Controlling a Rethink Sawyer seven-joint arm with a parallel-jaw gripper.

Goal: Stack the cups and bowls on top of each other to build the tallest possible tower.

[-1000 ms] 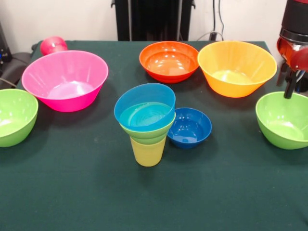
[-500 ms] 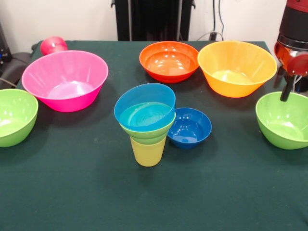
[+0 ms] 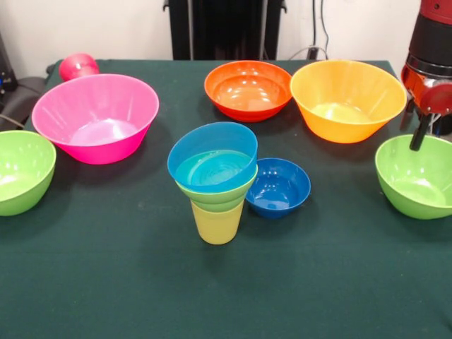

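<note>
Since a second ago the arm at the right edge has shifted down and toward the picture's left a bit; bowls and tower unchanged. Gripper point(image 3: 418, 134) hangs over the far rim of the right lime green bowl point(image 3: 417, 176); one dark finger shows pointing down toward that rim, so whether the jaws are open or shut I cannot tell, and nothing seen held.

The tower point(image 3: 214, 180) stands mid-counter: pale yellow cup point(image 3: 217, 224) upright at the base, lime green bowl point(image 3: 220, 195) nested in it, light blue bowl point(image 3: 212, 157) on top, tilted slightly toward the camera. Small dark blue bowl point(image 3: 278, 187) sits just beside the tower on its right, touching or nearly touching the stack.

Large pink bowl point(image 3: 95, 116) at left, far half of the counter point(image 3: 226, 289). Left lime green bowl point(image 3: 21, 171) at the left edge, partly cut off. Orange-red bowl point(image 3: 248, 90) far centre, large yellow-orange bowl point(image 3: 347, 99) just right of it, the two nearly touching. Red cup point(image 3: 78, 66) at the far left corner behind the pink bowl, looks overturned, hard to tell. All loose bowls upright and empty.
</note>
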